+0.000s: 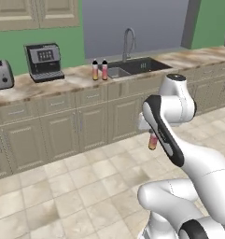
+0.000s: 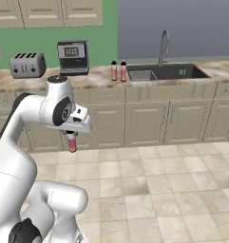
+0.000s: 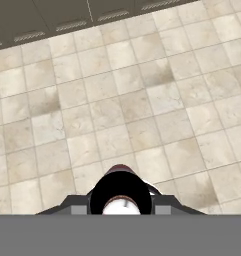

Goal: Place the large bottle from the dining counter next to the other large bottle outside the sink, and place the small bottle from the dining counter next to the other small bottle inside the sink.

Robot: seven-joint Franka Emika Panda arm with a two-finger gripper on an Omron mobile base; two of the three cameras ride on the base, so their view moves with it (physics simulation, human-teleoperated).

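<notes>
Right now, in your left base view, the gripper [image 1: 151, 132] hangs over the tiled floor [image 1: 62, 196] in front of the cabinets, clenched on the small bottle [image 1: 153, 141], whose red-orange body points down below the hand. Behind it on the counter [image 1: 62, 81], two tall bottles [image 1: 99, 69] stand side by side just left of the sink [image 1: 137, 66], with the curved faucet [image 1: 128, 44] behind the basin and a coffee machine [image 1: 44, 61] and toaster [image 1: 2, 74] further left. From the right base view you see the same grasp: the gripper [image 2: 71, 135] holds the small bottle [image 2: 72, 142] upright above the floor, well apart from the sink [image 2: 168, 72] and the two tall bottles [image 2: 118, 70] beside it. Looking along the hand, the small bottle [image 3: 121, 192] sits between the fingers [image 3: 72, 204], seen end-on as a dark ring with a pale centre, with floor tiles [image 3: 132, 100] beyond.
</notes>
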